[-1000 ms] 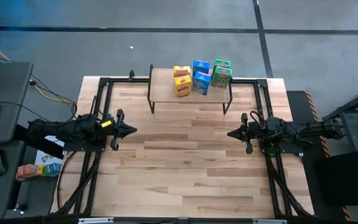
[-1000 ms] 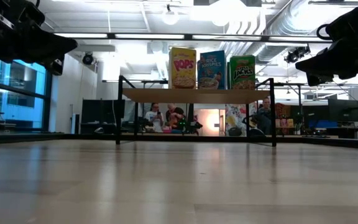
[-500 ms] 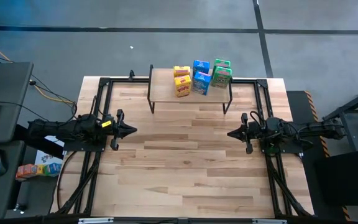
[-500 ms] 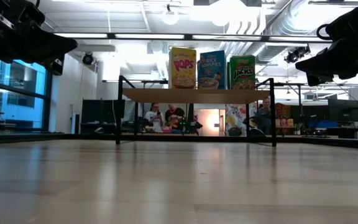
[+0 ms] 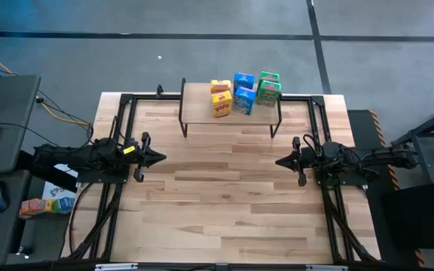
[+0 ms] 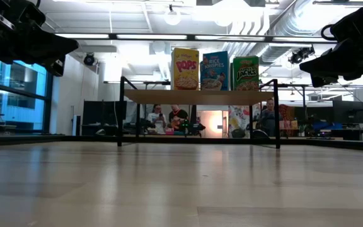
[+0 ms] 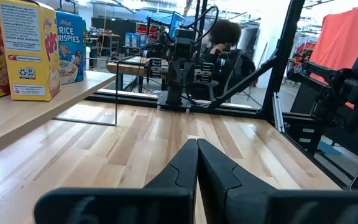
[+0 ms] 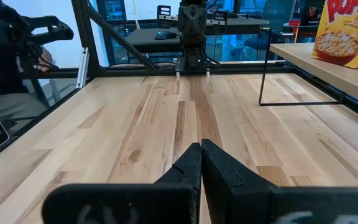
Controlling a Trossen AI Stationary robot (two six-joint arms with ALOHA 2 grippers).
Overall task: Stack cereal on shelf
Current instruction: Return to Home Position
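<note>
Left gripper (image 5: pixel 159 157) and right gripper (image 5: pixel 279 160), pinched closed and empty, hang well short of the shelf (image 5: pixel 197 105); only a stray forward swing could topple its crowded cereal boxes (image 5: pixel 242 93).

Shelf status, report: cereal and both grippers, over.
Left gripper shut, empty, parked left. Right gripper shut, empty, parked right. Six cereal boxes on shelf. Nothing in the way.
</note>
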